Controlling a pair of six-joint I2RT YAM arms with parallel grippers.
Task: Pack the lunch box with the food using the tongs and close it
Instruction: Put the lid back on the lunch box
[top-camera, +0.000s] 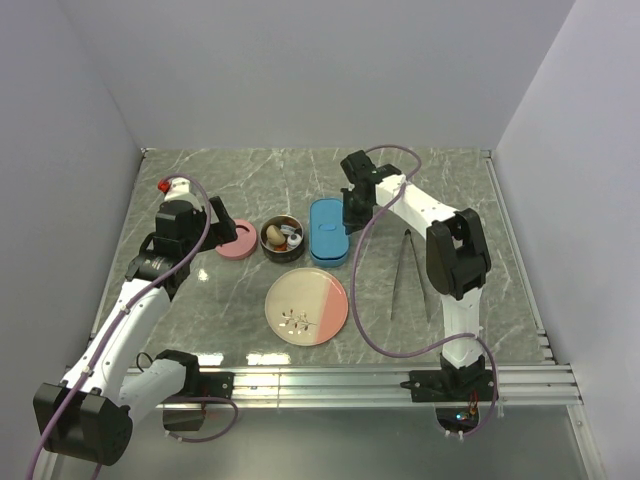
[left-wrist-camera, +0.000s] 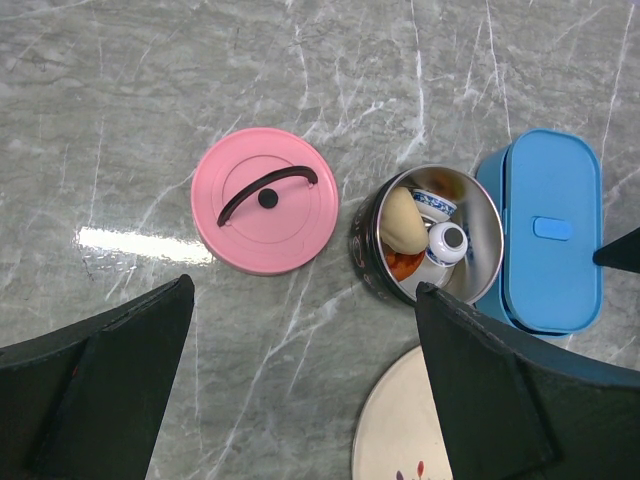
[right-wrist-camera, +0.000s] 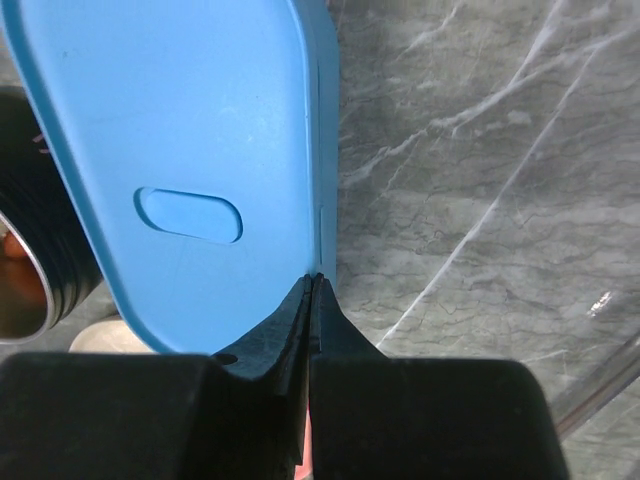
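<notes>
A round plate (top-camera: 307, 306) lies flat toward the front of the table (top-camera: 250, 180), left half cream, right half pink, with a small dark floral mark on the cream side. The tabletop is grey marble veined white. Plain pale walls (top-camera: 300, 70) enclose three sides. Aluminium rails (top-camera: 340, 385) run along the near edge.

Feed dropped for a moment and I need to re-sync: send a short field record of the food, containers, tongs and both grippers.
food: inside the round metal tin
pink lid: off, flat on the table left of the tin, apart from it
blue box: lid on, right of the tin
plate: no food visible
tongs: on the table, unheld
left gripper: open, empty, above the table by the pink lid
right gripper: shut, tips at the blue box's edge
</notes>
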